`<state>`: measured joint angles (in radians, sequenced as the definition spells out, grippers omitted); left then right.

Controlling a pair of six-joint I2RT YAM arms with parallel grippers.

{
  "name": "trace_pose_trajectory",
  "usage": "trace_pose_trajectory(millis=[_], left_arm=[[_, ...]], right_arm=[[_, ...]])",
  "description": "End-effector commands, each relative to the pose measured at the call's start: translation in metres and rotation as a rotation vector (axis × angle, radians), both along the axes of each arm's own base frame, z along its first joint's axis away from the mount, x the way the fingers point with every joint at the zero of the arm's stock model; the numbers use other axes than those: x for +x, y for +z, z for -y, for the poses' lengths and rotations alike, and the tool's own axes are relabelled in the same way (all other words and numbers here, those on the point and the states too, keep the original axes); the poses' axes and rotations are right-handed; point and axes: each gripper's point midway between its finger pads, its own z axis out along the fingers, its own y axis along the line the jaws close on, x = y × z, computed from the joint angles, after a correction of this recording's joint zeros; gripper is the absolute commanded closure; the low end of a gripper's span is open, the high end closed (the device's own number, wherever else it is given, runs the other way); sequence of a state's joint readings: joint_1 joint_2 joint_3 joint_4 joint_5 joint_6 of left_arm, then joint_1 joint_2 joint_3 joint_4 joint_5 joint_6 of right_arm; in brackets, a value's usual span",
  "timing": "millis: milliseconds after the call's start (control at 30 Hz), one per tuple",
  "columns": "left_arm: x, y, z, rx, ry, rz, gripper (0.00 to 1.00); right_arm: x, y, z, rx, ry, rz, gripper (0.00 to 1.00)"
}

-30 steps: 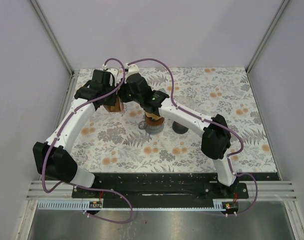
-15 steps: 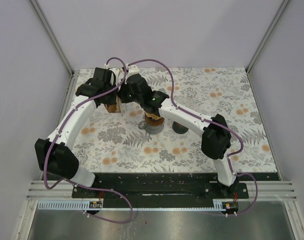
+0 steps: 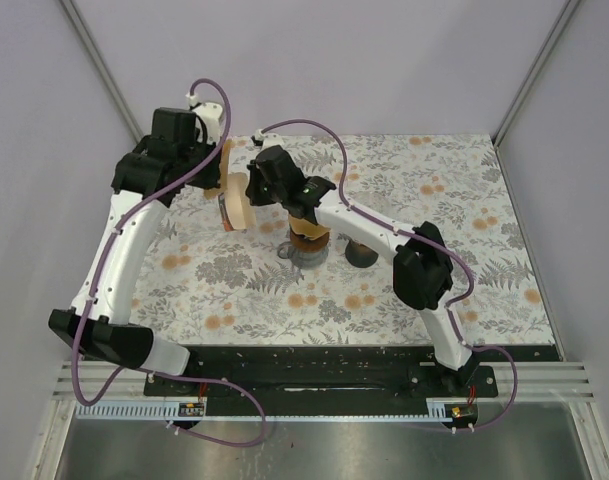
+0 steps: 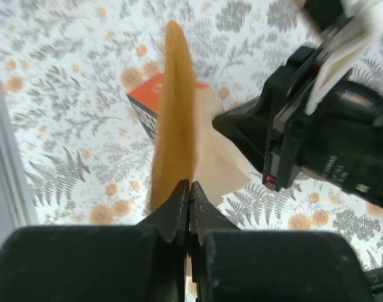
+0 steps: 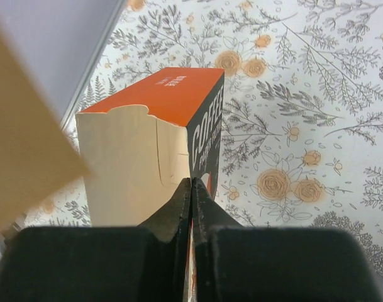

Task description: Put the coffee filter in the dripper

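Observation:
My left gripper (image 4: 189, 189) is shut on a tan paper coffee filter (image 4: 174, 119) and holds it edge-on in the air above the orange filter box (image 4: 143, 99). In the top view the filter (image 3: 234, 196) hangs by the left gripper (image 3: 219, 178) at the back left. My right gripper (image 5: 192, 185) is shut on the edge of the box's open end (image 5: 138, 163); the box hangs from it. The right gripper also shows in the top view (image 3: 254, 190). The brown dripper (image 3: 307, 236) sits on a grey base in the middle, right of both grippers.
A small dark round object (image 3: 361, 256) lies right of the dripper. The enclosure's left wall and post (image 3: 104, 80) stand close to the raised left arm. The floral table cover (image 3: 434, 200) stretches to the right and front.
My left arm has risen and swung back left, drawing the filter up out of the box. My right gripper has stayed at the box.

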<state>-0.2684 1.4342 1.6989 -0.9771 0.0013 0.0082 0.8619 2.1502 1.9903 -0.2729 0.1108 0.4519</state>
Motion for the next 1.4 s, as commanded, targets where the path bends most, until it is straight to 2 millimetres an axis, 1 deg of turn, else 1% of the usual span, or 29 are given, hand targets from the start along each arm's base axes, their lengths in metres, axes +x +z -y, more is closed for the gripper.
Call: trace_pose_trajectory(millis=[0, 100, 133, 167, 267, 367, 433, 633, 667, 733, 800, 867, 967, 1067, 1100, 1200, 1267, 1300, 1367], left_arm=[[-0.008, 0.076, -0.013, -0.023, -0.001, 0.188, 1.00], [-0.007, 0.087, -0.020, -0.018, 0.017, 0.218, 1.00], [-0.006, 0.088, -0.023, -0.016, 0.026, 0.219, 1.00], [-0.004, 0.088, -0.030, -0.001, 0.054, 0.226, 1.00], [-0.002, 0.091, -0.036, 0.015, 0.075, 0.241, 1.00], [-0.002, 0.090, -0.034, 0.011, 0.063, 0.237, 1.00], [-0.002, 0.089, -0.033, 0.007, 0.055, 0.233, 1.00], [-0.001, 0.082, -0.030, 0.003, 0.041, 0.216, 1.00], [0.000, 0.082, -0.029, 0.002, 0.040, 0.216, 1.00], [0.001, 0.080, -0.029, 0.004, 0.040, 0.210, 1.00], [0.001, 0.080, -0.029, 0.006, 0.038, 0.209, 1.00], [0.001, 0.077, -0.024, -0.003, 0.008, 0.199, 1.00], [-0.004, 0.077, -0.022, 0.005, -0.022, 0.193, 1.00], [-0.011, 0.081, -0.016, 0.003, -0.086, 0.200, 1.00], [-0.016, 0.082, -0.011, 0.002, -0.131, 0.201, 1.00], [-0.031, 0.088, 0.001, 0.023, -0.287, 0.213, 1.00], [-0.045, 0.089, 0.008, 0.043, -0.400, 0.216, 1.00], [-0.053, 0.091, 0.013, 0.054, -0.471, 0.225, 1.00], [-0.072, 0.087, 0.022, 0.056, -0.605, 0.211, 1.00]], right_arm=[[0.001, 0.023, -0.006, 0.045, 0.009, 0.024, 1.00], [-0.002, 0.013, -0.011, 0.040, 0.030, -0.008, 1.00], [-0.003, 0.011, -0.012, 0.036, 0.035, -0.019, 1.00], [-0.003, 0.008, -0.013, 0.030, 0.039, -0.027, 1.00], [-0.004, -0.002, -0.014, 0.013, 0.044, -0.045, 1.00], [-0.001, -0.014, -0.016, -0.015, 0.046, -0.069, 1.00], [-0.003, -0.023, -0.019, -0.035, 0.059, -0.095, 1.00], [-0.006, -0.038, -0.025, -0.077, 0.085, -0.124, 1.00], [-0.007, -0.040, -0.026, -0.077, 0.090, -0.131, 0.97], [-0.008, -0.041, -0.028, -0.074, 0.100, -0.137, 0.87], [-0.015, -0.034, -0.035, -0.046, 0.142, -0.151, 0.74], [-0.019, -0.023, -0.039, -0.020, 0.170, -0.153, 0.65], [-0.024, 0.015, -0.041, 0.025, 0.209, -0.105, 0.54], [-0.027, 0.053, -0.031, 0.029, 0.223, -0.016, 0.48], [-0.028, 0.068, -0.025, 0.027, 0.228, 0.021, 0.46], [-0.034, 0.098, -0.002, -0.010, 0.259, 0.115, 0.38], [-0.037, 0.110, 0.020, -0.033, 0.277, 0.149, 0.34], [-0.039, 0.115, 0.033, -0.042, 0.279, 0.158, 0.33], [-0.036, 0.120, 0.064, -0.065, 0.262, 0.174, 0.28]])
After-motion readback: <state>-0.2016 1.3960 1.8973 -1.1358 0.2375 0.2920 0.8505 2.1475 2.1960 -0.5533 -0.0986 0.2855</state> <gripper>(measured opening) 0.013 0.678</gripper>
